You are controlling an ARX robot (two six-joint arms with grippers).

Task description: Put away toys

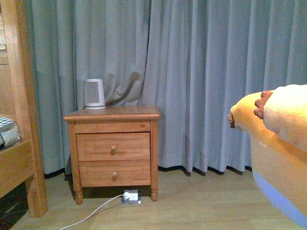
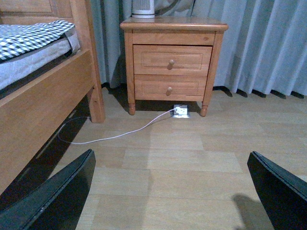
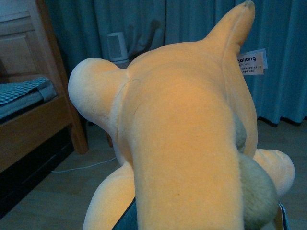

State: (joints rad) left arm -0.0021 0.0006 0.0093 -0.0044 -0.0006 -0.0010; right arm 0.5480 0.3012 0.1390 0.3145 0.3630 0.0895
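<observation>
1. The soft orange-yellow plush animal (image 1: 280, 143), with small brown spikes and a pale blue patch underneath, hangs clear of the floor well to the right of the two-drawer wooden nightstand (image 1: 114, 148). The front view's edge cuts it off.
2. Between the toy and the nightstand lies open pale wooden floor (image 2: 192, 158), backed by a grey-blue pleated curtain (image 1: 206, 72).
3. The right wrist view is filled by the toy's back and stubby limbs, with a white printed tag (image 3: 252, 61) beside the raised limb. The toy hides the right gripper, so I cannot tell how its jaws stand.
4. Only the left wrist view shows the left gripper (image 2: 172, 196). Its black fingers are spread wide, with only floor between them, out in front of the nightstand.
5. A white power socket (image 2: 181, 111) sits at the nightstand's foot, and its white cable (image 2: 110, 136) trails towards the wooden bed frame (image 2: 48, 96) just left of the nightstand.
6. Black-and-white checked bedding (image 2: 29, 38) lies on the bed, and a small white ribbed appliance (image 1: 94, 94) stands on the nightstand's top.
</observation>
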